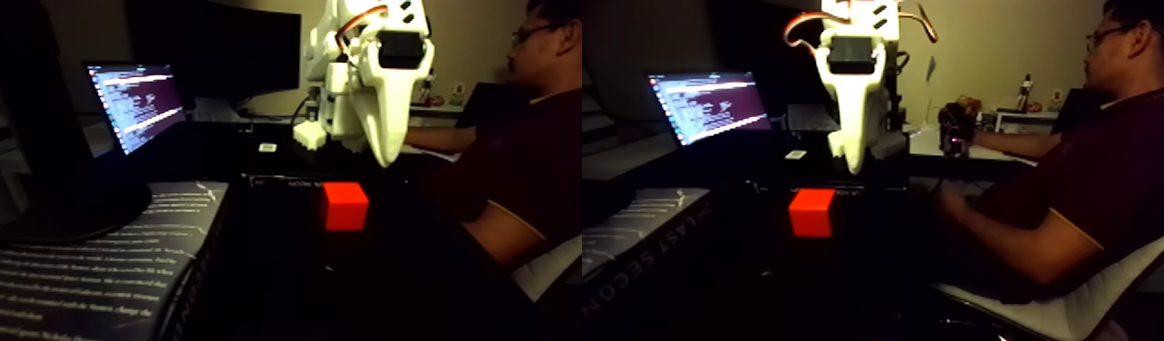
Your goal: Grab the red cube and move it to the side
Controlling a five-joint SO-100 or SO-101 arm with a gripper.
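the white end effector [385,159] hangs above the red cube [344,206], its opening impossible to judge; descending off-centre in this dimness could nudge the cube away

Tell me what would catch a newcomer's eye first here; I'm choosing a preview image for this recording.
In this dim stereo picture, the red cube glows brightest, sitting on the dark table near the middle of each half. Directly above it hangs the white arm's hand, pointing down and clear of the cube. Behind to the left a lit laptop screen shines, and a seated person fills the right side.
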